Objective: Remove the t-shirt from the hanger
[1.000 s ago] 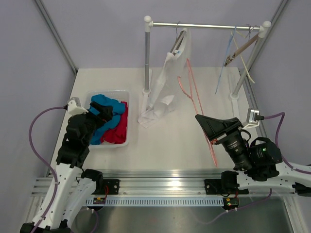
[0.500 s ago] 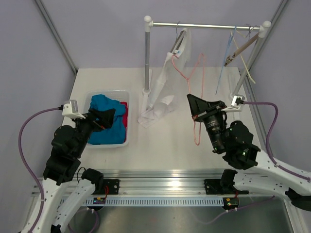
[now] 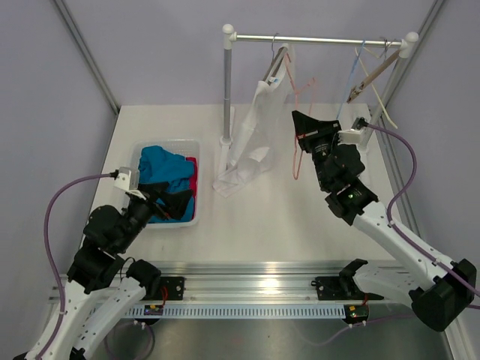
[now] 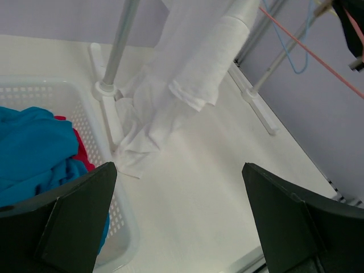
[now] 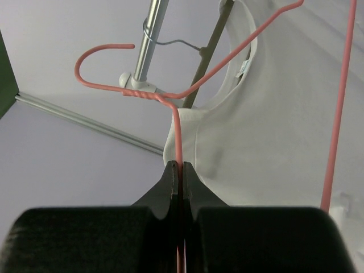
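The white t-shirt (image 3: pixel 255 124) hangs on its hanger (image 3: pixel 278 63) from the rail (image 3: pixel 322 39), and its lower end lies crumpled on the table (image 3: pixel 300 225) by the rail's left post. Just to its right, the right gripper (image 5: pixel 180 169) is pinched tight on the wire of a bare pink hanger (image 5: pixel 177 133), held up close to the rail. The left gripper (image 3: pixel 172 201) hovers spread wide and empty over the near edge of the basket (image 3: pixel 169 142) of blue and red clothes (image 3: pixel 161 161).

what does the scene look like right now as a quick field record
right gripper: shut on thin pink wire hanger, up near the metal rail
left gripper: open, empty, by white plastic basket
white t-shirt: on a dark hanger on the rail, hem on table
basket contents: blue and red clothes
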`<state>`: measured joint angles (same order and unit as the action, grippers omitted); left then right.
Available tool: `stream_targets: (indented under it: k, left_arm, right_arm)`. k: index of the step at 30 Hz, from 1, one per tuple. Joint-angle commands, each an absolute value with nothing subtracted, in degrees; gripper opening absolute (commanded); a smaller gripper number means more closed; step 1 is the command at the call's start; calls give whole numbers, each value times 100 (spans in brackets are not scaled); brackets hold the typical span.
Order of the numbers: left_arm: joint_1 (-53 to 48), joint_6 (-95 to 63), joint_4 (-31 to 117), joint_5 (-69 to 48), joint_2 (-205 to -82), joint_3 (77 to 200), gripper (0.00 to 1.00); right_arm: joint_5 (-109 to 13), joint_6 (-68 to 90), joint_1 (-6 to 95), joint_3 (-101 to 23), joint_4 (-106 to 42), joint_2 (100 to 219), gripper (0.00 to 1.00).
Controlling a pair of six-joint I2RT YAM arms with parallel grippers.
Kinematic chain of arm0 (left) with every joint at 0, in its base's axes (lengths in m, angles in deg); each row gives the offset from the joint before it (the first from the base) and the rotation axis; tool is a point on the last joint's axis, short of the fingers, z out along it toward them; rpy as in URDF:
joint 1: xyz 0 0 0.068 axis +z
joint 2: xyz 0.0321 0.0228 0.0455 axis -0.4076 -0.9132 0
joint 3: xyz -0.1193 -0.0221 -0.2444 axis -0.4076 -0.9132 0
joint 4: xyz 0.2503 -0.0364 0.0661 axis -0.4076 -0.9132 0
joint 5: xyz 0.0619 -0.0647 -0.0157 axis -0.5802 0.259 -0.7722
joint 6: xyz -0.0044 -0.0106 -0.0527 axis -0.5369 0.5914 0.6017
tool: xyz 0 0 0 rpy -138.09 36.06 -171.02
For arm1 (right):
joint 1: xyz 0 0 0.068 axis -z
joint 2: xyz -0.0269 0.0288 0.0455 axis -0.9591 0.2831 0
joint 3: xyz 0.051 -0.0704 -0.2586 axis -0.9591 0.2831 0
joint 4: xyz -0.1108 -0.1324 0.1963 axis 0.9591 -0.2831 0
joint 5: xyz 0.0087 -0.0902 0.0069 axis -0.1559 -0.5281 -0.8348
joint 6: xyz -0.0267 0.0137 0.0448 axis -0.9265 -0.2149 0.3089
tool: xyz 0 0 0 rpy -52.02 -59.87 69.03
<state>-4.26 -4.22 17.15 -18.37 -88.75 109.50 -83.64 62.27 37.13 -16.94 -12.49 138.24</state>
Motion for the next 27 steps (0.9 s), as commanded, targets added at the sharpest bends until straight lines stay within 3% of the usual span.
stream_targets:
  k: [1,27]
  left_arm:
    - [-661,-874,1987,-1197,-8692,10755,99]
    - [-1022,-1050,1961,-1241,-8507,10711,99]
  right_arm:
    - [-7943,6988,4102,-2092,-580,14036,0]
    - [-6826,8113,5677,-2805,-105,15478,0]
